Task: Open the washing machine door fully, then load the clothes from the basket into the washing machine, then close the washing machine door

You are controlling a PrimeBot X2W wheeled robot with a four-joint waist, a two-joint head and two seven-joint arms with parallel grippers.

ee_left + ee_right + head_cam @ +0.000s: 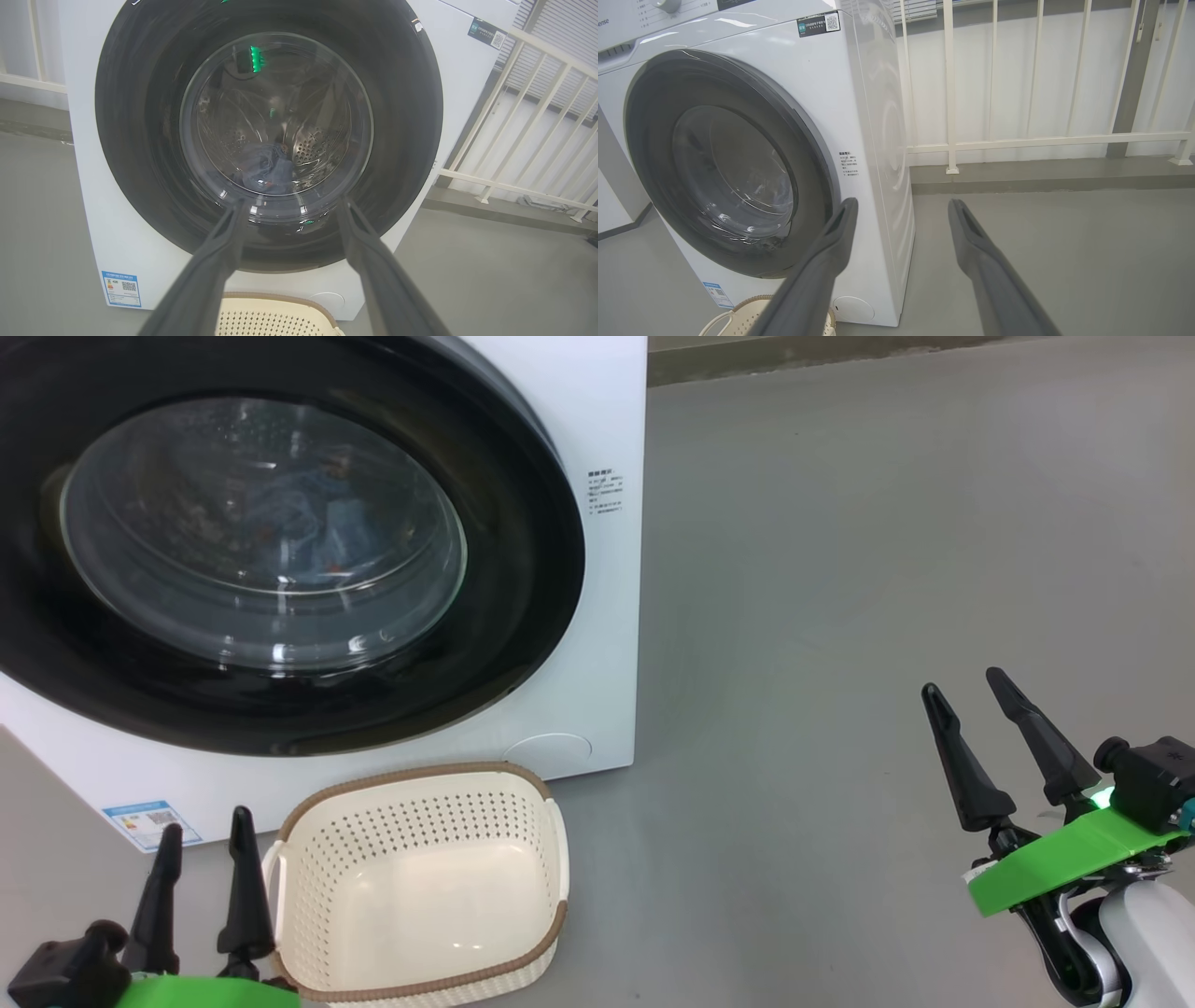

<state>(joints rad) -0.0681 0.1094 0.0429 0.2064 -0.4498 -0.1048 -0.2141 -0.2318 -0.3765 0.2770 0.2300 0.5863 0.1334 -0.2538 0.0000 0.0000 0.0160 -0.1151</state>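
The left end effector and the right end effector both stand with fingers spread and hold nothing. The basket sits empty just to the right of the left one, and ahead of it the washing machine door lies flat against the washing machine, with the clothes showing blue through the glass. The load looks done, so the main risk is a door merely resting on its latch and swinging out, which cannot be judged from here; a careless forward reach by the left arm could also knock the light basket.
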